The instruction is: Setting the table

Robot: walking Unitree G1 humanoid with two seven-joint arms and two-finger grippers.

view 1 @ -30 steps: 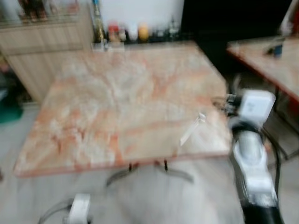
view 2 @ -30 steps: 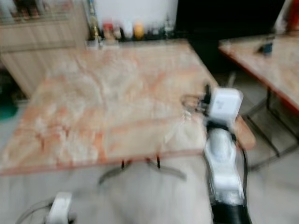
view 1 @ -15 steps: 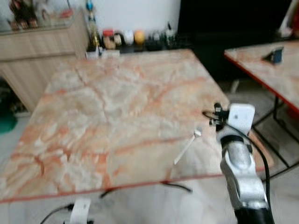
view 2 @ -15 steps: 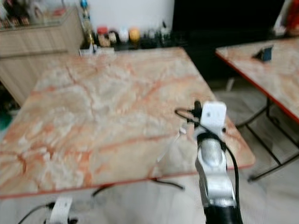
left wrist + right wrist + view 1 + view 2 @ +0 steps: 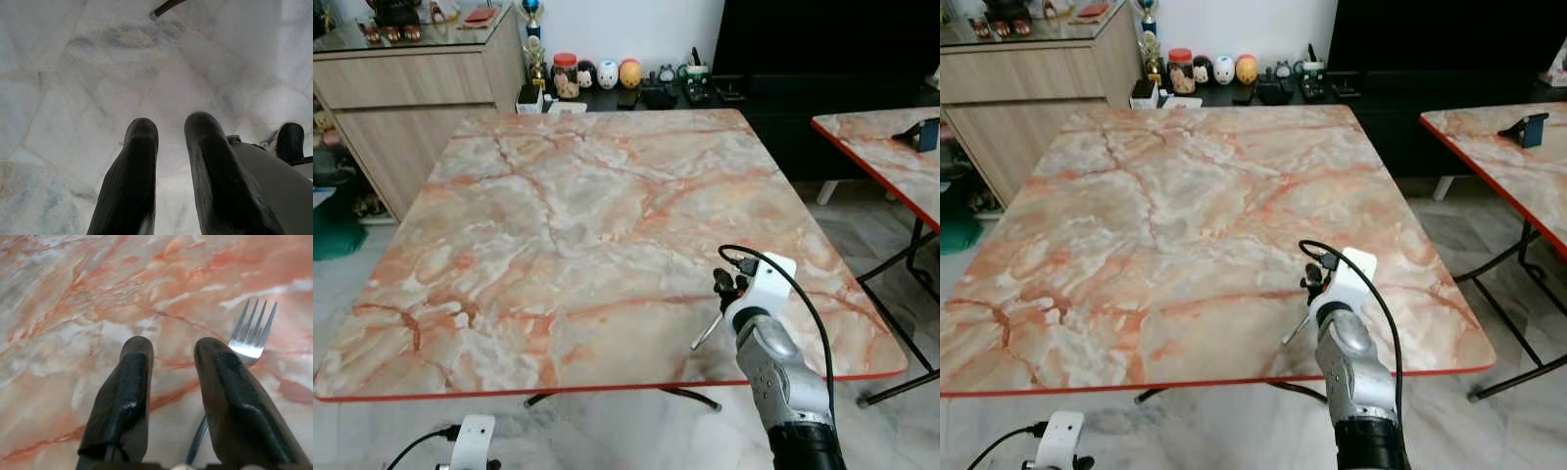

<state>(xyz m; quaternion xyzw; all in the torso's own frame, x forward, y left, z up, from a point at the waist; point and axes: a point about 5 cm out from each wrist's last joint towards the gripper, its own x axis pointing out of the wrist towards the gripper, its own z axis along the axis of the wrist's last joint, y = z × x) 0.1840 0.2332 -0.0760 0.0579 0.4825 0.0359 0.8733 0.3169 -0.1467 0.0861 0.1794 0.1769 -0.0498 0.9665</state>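
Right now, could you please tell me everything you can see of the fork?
The fork is shiny silver metal with four tines and a slim handle. It lies flat on the marble table near the front right edge, under the right gripper, whose open fingers hover over its handle without gripping it.

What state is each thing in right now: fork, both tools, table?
Fork: lying flat on the table near its front edge, beside the right tool, not gripped.
Right tool: open, fingers empty, low over the table.
Left tool: open, empty, hanging over the floor.
Marble table: not yet set, one fork on it.
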